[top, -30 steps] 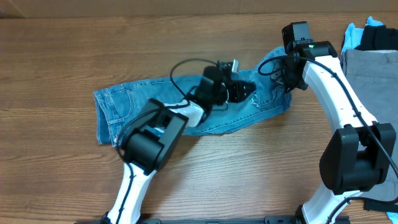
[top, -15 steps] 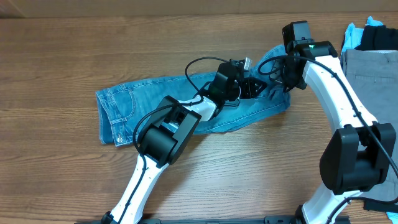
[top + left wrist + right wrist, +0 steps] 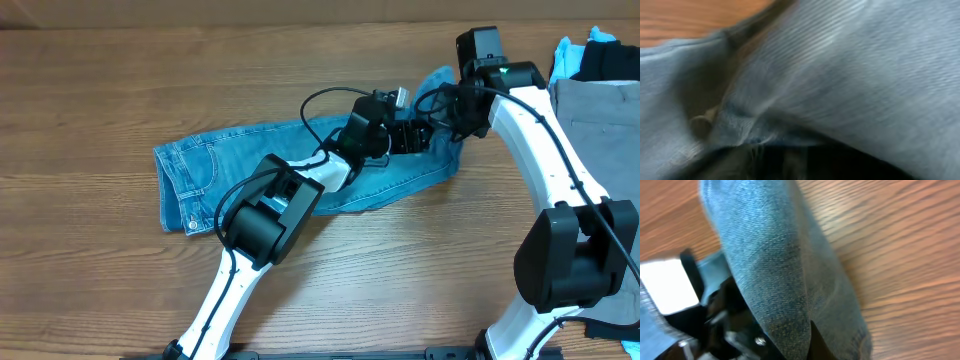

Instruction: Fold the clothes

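The light-blue denim jeans [image 3: 230, 160] lie across the table, waist at the left, legs running right and back. My left gripper [image 3: 412, 135] lies low on the legs near their right end. Its wrist view is filled with blurred denim [image 3: 850, 75], and the jaws are dark, so their state does not show. My right gripper [image 3: 452, 112] is just right of it, shut on the leg end. In the right wrist view a fold of denim [image 3: 770, 265] rises from between its fingers [image 3: 819, 345], with the left gripper's black parts [image 3: 725, 325] close beside it.
Grey trousers [image 3: 600, 120] lie at the right edge, with a black garment [image 3: 605, 60] and a sky-blue one [image 3: 570, 55] behind them. Black cables loop over the left arm above the jeans. Bare wooden table [image 3: 100, 80] spreads to the left and front.
My left arm has slid right along the jeans toward the right gripper. The right gripper has shifted slightly back with the leg end, pulling that end narrower.
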Available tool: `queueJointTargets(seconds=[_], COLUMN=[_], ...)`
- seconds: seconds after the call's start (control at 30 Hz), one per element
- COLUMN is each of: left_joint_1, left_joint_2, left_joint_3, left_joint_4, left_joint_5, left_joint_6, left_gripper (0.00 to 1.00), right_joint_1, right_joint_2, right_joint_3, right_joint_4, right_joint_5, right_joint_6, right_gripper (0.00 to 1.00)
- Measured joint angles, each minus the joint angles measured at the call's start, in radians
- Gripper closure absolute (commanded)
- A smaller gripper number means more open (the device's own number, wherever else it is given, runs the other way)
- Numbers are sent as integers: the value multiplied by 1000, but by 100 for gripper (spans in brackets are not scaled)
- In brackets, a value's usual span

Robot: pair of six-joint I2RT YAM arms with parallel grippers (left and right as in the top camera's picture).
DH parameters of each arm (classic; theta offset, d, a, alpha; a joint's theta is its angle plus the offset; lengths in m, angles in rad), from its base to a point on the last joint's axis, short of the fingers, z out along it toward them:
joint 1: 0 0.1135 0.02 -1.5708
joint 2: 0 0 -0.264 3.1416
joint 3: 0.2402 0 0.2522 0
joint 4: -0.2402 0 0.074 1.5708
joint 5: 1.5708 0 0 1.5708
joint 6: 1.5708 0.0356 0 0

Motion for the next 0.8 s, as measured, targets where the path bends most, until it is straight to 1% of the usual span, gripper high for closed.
queueJointTargets(seconds=[0.13,0.23,0.27,0.37,0.53,0.7,0.8], left_joint_1=[22,73,80,176,312,399,446], left_joint_2=[-8,-8,-7,-7,-6,-6,-6], left_joint_3=[9,9,9,9,9,9,9], left_joint_4=[26,26,26,19,10,10,10], left_joint_5=[74,167,175,285,416,515,565], left_joint_6=[0,4,4,7,7,7,7], left_gripper=[0,0,0,0,0,0,0], right_joint_1=[0,6,9,13,14,19,52], right_joint_2=[-7,-8,-8,-8,-8,-8,-8], right_joint_3=[8,10,10,9,5,4,-6], right_joint_4=[2,8,10,20,25,34,43], right_joint_5=[-45,-74,-85,-98,-108,-111,-76], right_joint_6=[0,0,0,0,0,0,0], right_gripper=[96,95,95,95,95,95,95])
